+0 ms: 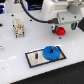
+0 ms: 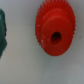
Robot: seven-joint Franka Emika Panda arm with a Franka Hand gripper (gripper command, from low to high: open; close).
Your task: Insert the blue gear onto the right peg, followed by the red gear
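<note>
The white desk (image 1: 12, 52) carries the whole layout, and the Panda arm (image 1: 55, 10) reaches in from the far side of the exterior view. Near the front edge lies the black-framed grey plate (image 1: 31, 60), with the blue gear (image 1: 51, 52) resting flat on the end toward the exterior view's right, apparently already seated over the right peg, whose tip shows through its centre. The twin pin (image 1: 36, 55) stands bare and upright toward the plate's other end. A small beige fixture (image 1: 18, 27) sits well apart, toward the exterior view's left. The red gear (image 1: 61, 31) lies on the desk beyond the plate, directly beneath the gripper (image 1: 64, 26); the wrist view shows the red gear (image 2: 54, 30) flat, hub bore upward, with no finger visibly closed on it. The jaws are open. The step in hand appears to be acquiring the red gear. Hazards: an off-centre grasp on the toothed rim could tilt or eject the small gear; a tilted gear could jam on the peg tip; and lowering it out of line could leave its teeth riding on the blue gear's hub or shift the plate. The right peg shows only its tip, the dark green fingertips are spread apart below the light grey gripper body, and a dark green shape (image 2: 2, 35) at the wrist view's edge is cut off and unidentifiable.
</note>
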